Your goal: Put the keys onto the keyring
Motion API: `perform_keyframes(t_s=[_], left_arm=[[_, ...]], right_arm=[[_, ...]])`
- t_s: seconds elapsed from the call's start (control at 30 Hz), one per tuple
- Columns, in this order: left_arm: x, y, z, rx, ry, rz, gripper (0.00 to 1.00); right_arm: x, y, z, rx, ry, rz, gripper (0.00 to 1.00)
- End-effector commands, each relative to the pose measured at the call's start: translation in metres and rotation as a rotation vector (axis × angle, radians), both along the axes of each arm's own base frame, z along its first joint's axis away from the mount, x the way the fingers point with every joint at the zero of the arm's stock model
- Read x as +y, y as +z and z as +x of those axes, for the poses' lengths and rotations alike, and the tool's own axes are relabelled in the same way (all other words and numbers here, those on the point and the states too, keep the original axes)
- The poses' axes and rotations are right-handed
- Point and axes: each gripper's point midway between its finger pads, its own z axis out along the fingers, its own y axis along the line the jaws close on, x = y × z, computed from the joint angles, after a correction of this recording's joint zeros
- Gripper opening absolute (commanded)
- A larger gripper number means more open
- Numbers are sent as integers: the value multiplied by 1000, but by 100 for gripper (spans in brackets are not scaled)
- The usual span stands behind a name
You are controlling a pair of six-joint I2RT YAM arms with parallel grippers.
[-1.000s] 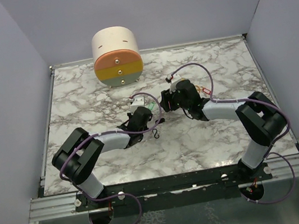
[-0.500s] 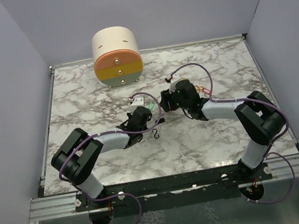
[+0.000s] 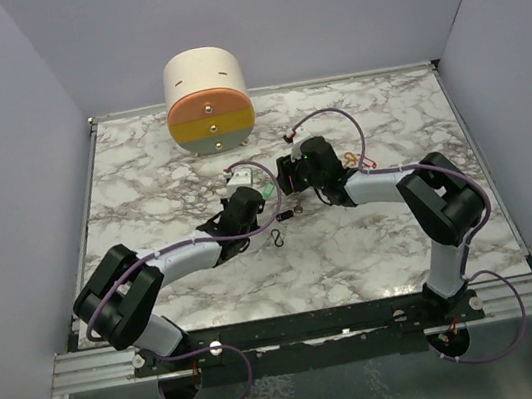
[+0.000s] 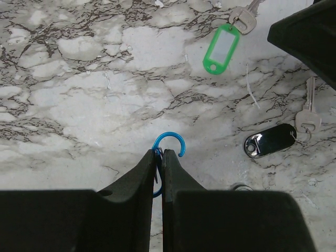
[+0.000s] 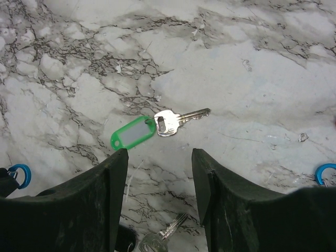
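- Left gripper (image 4: 161, 153) — jaws pinched shut on the blue ring (image 4: 169, 134), whose open hook curves away from the fingertips.
- Right gripper (image 5: 159, 153) — jaws apart, nothing between them.
- Green-tagged key (image 5: 178, 118) lies flat on the marble table (image 5: 273, 68) just beyond the right fingertips. In the right wrist view its long axis runs nearly left-right, blade pointing right, green tag (image 5: 134, 132) on the left.
- Black-tagged key (image 4: 307, 113) lies flat near the left gripper, blade pointing away from it.

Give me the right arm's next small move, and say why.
Probably lower the right gripper onto the green-tagged key and close. Its jaws stand open with that key lying flat just ahead, unheld, while the left gripper is shut on the blue hook, seemingly ready to receive it.
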Motion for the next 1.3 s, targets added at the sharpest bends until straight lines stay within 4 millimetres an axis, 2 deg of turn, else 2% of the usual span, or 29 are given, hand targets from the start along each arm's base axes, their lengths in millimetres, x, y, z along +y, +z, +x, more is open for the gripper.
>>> perform_keyframes(t_s=[0.0,0.33,0.57,1.03,1.27], left_arm=[[2,5,-4,2,-13,-6,0],[2,3,-5,6,-12,-11,0],[1,2,-6,7,-17,-16,0],[4,6,-8,-3,-17,-21,0],[5,6,-8,-5,-17,-25,0]], right_arm=[[9,0,-1,11,27,11,52],[14,-13,-2,45,26,9,52],[10,-11,-6,42,15,11,52],[31,-13,5,114,-19,95,50],[31,-20,5,169,-73,133,52]])
